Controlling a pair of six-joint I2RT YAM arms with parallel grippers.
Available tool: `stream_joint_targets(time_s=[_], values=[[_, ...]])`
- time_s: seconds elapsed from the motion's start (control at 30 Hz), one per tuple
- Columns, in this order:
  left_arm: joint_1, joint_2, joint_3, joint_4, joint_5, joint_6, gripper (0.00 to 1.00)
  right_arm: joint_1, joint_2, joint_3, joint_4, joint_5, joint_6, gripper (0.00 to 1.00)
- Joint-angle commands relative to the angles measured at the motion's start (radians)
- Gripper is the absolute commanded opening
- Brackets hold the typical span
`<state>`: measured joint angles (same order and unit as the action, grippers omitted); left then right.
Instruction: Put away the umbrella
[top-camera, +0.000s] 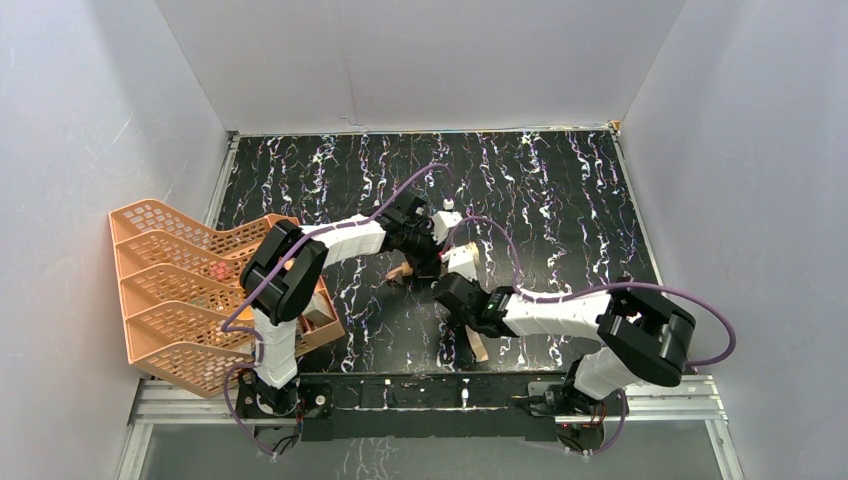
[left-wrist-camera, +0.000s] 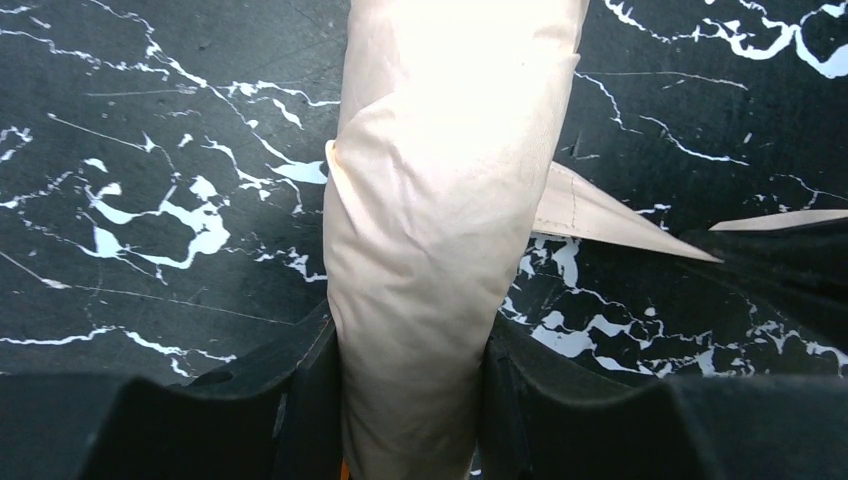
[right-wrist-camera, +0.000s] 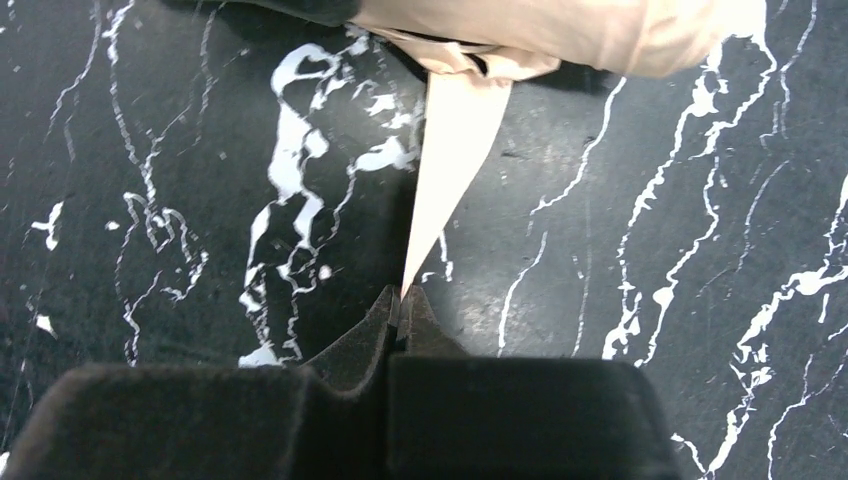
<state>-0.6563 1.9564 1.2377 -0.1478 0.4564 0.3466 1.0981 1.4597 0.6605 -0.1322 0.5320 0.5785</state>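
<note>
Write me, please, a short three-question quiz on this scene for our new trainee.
1. True or false: the left end effector grips the rolled umbrella from both sides.
2. Pick one: the right end effector is shut on A) the umbrella's rolled body, B) its strap, C) nothing at all.
3. Fill the gap: by the robot's own sides, the orange rack stands at the ____ edge of the table.

Key: 1 true; 2 B; 3 left.
</note>
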Motion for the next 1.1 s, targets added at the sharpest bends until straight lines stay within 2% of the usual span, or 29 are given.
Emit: stream_joint_targets(time_s=[0.0, 0.17, 0.27, 0.37, 0.53, 0.6, 0.67, 0.8, 0.9, 0.97, 1.03, 1.07], values=[[0.018, 0.083, -0.029, -0.157, -0.19, -0.036, 0.0, 0.107, 0.04, 0.047, -0.113, -0.089, -0.002, 0.0], [0.018, 0.087, -0.027, -0.158, -0.201, -0.038, 0.0, 0.184, 0.136, 0.121, -0.121, -0.095, -0.02, 0.0], [0.01, 0.077, -0.041, -0.15, -0.211, -0.032, 0.0, 0.19, 0.129, 0.108, -0.104, -0.111, -0.004, 0.02], [-0.012, 0.049, -0.098, -0.108, -0.231, 0.008, 0.0, 0.19, 0.062, 0.066, -0.1, -0.109, 0.02, 0.16], [-0.041, 0.003, -0.188, -0.031, -0.231, 0.057, 0.0, 0.185, -0.13, 0.02, -0.148, -0.048, 0.026, 0.48], [-0.048, -0.005, -0.216, -0.009, -0.233, 0.069, 0.0, 0.162, -0.193, 0.028, -0.194, -0.021, 0.021, 0.54], [-0.054, -0.005, -0.228, 0.001, -0.245, 0.078, 0.0, 0.114, -0.251, 0.035, -0.244, -0.005, 0.024, 0.59], [-0.065, -0.001, -0.245, 0.014, -0.269, 0.094, 0.0, -0.056, -0.388, 0.0, -0.261, -0.06, 0.007, 0.61], [-0.07, -0.041, -0.29, 0.055, -0.271, 0.119, 0.0, -0.286, -0.528, -0.07, -0.216, -0.127, -0.023, 0.61], [-0.084, -0.068, -0.317, 0.092, -0.269, 0.147, 0.0, -0.423, -0.529, -0.099, -0.081, -0.21, -0.118, 0.61], [-0.109, -0.08, -0.351, 0.13, -0.291, 0.198, 0.0, -0.518, -0.463, -0.107, 0.079, -0.381, -0.309, 0.63], [-0.134, -0.091, -0.388, 0.184, -0.331, 0.25, 0.0, -0.555, -0.432, -0.117, 0.216, -0.457, -0.422, 0.64]])
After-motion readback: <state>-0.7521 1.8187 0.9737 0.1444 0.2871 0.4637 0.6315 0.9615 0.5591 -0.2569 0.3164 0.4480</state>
